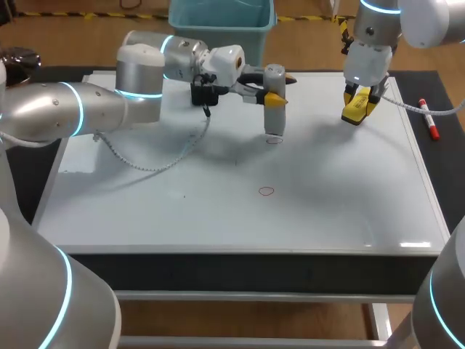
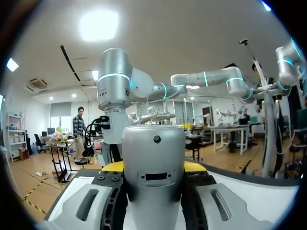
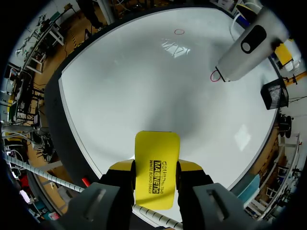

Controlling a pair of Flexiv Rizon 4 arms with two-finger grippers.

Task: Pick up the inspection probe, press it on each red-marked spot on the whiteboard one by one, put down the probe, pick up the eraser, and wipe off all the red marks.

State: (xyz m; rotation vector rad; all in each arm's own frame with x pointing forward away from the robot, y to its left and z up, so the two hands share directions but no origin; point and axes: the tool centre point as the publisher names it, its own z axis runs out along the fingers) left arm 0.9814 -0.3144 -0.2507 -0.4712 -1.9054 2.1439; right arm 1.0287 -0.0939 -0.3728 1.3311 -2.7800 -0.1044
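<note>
My left gripper [image 1: 270,97] pinches the probe [image 1: 275,109], its tip just above one red mark [image 1: 273,139] on the whiteboard [image 1: 145,211]. A second mark [image 1: 267,191] lies apart from the tip, probably not yet probed. My right gripper [image 1: 358,109] clamps the eraser [image 3: 157,167], well aside of the probe; wiping remains.

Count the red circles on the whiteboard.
2. One red circle sits in the open near the board's middle; the other is at the probe's tip. More may be hidden.
</note>
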